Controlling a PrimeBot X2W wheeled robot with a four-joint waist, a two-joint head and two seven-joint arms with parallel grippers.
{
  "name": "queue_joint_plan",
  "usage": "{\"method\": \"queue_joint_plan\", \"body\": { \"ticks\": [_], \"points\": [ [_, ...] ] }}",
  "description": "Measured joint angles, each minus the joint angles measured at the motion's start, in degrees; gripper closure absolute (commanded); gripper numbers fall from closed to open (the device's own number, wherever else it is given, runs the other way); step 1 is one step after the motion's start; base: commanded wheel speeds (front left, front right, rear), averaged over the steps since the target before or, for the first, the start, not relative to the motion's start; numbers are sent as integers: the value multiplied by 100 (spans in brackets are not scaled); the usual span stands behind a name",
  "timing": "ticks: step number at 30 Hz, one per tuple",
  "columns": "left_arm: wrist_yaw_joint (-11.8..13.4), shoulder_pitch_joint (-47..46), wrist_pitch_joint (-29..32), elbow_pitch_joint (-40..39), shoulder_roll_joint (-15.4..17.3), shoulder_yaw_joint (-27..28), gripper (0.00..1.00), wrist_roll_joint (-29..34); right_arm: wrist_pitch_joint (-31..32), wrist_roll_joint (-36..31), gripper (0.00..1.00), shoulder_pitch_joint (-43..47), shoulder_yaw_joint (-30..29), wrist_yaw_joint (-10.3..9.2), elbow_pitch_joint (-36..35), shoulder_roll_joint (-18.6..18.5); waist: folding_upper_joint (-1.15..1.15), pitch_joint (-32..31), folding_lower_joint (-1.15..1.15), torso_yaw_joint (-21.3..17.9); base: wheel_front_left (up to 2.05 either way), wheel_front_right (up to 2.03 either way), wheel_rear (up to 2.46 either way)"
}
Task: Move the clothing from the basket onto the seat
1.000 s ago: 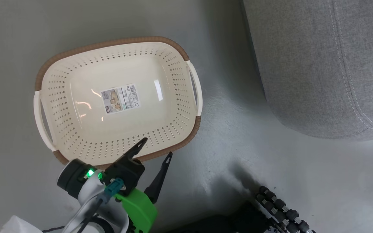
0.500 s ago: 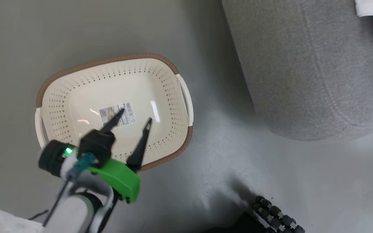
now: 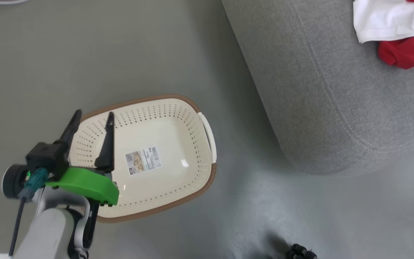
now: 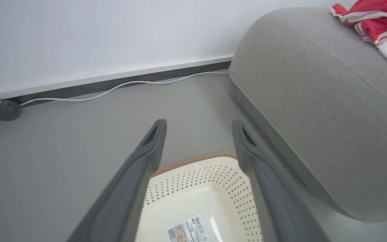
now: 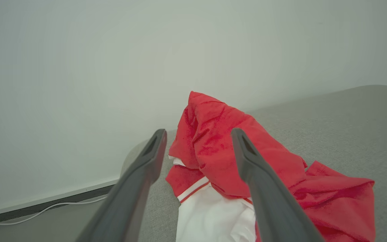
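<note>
**Two claws spread wide, clothing lying on the seat**

Two garments' worth of red and white clothing (image 3: 401,54) sits bunched on the light-grey seat (image 3: 318,108), up at 1 o'clock in the head view and well apart from the basket (image 3: 196,169). The basket stands on the grey floor (image 3: 84,54) at about 7 o'clock. Its cream perforated walls and brown rim are in plain sight, and the label sticker (image 3: 143,160) shows on its bare bottom. One white handle faces 3 o'clock, toward the rounded end of the seat, with a strip of floor between the two.

The left claw (image 3: 92,117) hangs over the basket's 9 o'clock side, its two dark fingers pointing toward 12 o'clock and set far apart with nothing between them. In the left wrist view the fingers frame the basket's far rim, with the seat at 3 o'clock and the clothing at 1 o'clock. A white cable (image 4: 113,88) runs along the foot of the wall (image 4: 96,33) at 11 o'clock.

The right claw (image 5: 198,132) is also spread wide and grips nothing. In its wrist view the clothing lies heaped on the seat just beyond the fingertips, a red fold rising at 12 o'clock. A white panel with red stripe trim lies at 6 o'clock.
</note>
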Motion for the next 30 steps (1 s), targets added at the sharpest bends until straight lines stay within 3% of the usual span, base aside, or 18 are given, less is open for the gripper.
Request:
{"method": "queue_joint_plan", "body": {
  "ticks": [5, 14, 21, 30],
  "points": [
    [2, 324, -372, 408, -242, 336, 0, -199, 0, -112, 0, 606, 126, 12, -387, 376, 0, -379, 0, 162, 0, 0, 0],
    [2, 475, -646, 860, -458, 124, 0, -248, 0, -425, 0, 1618, 356, 53, -638, 698, 0, -985, 0, 516, 0, 0, 0],
    [2, 928, -712, 1233, -439, 220, 0, -286, 1, -724, 0, 2358, 786, 54, -613, 1011, 0, -1556, 0, 801, 0, 0, 0],
    [2, 1395, -738, 1419, -439, 327, 0, -296, 1, -903, 0, 2960, 1034, 54, -601, 1094, 0, -2319, 0, 979, 0, 0, 0]
  ]
}}
